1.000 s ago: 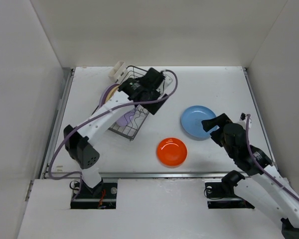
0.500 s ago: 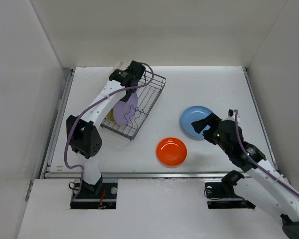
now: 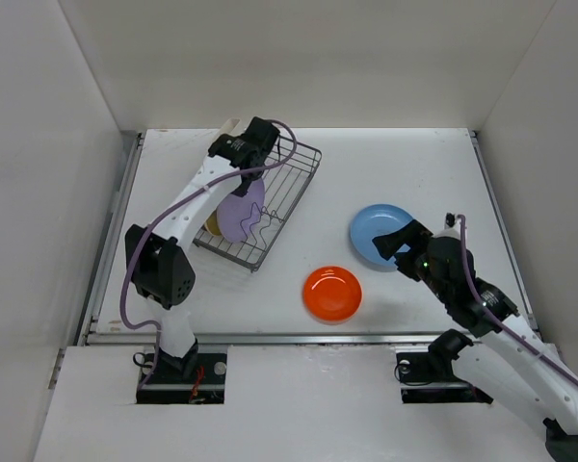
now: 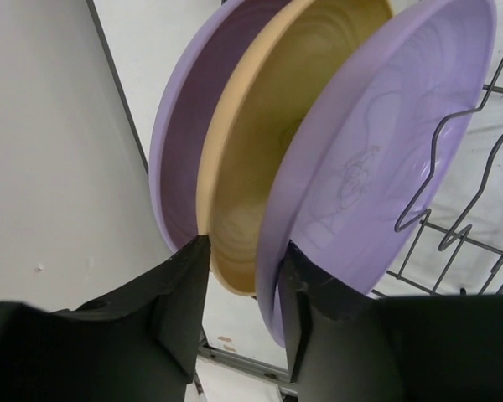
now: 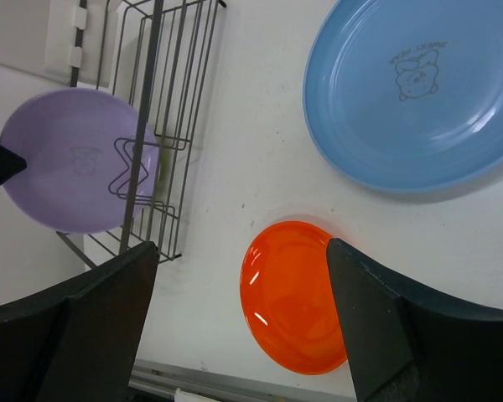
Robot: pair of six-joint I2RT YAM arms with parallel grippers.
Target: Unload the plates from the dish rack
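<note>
The dish rack stands at the back left. It holds a lavender plate and a tan-yellow plate on edge. In the left wrist view a second lavender plate stands behind the tan one and the front lavender one. My left gripper is open, and its jaws straddle the rims of the tan and front lavender plates. The light blue plate and the orange-red plate lie flat on the table. My right gripper is wide open and empty, above the blue plate's near edge.
A cream holder sits at the rack's far left corner. White walls close in the table on three sides, the left one close to the rack. The right wrist view shows the rack, orange plate and blue plate.
My left gripper has moved from over the rack's middle to its far left end, down onto the standing plates. My right gripper has shifted slightly left.
</note>
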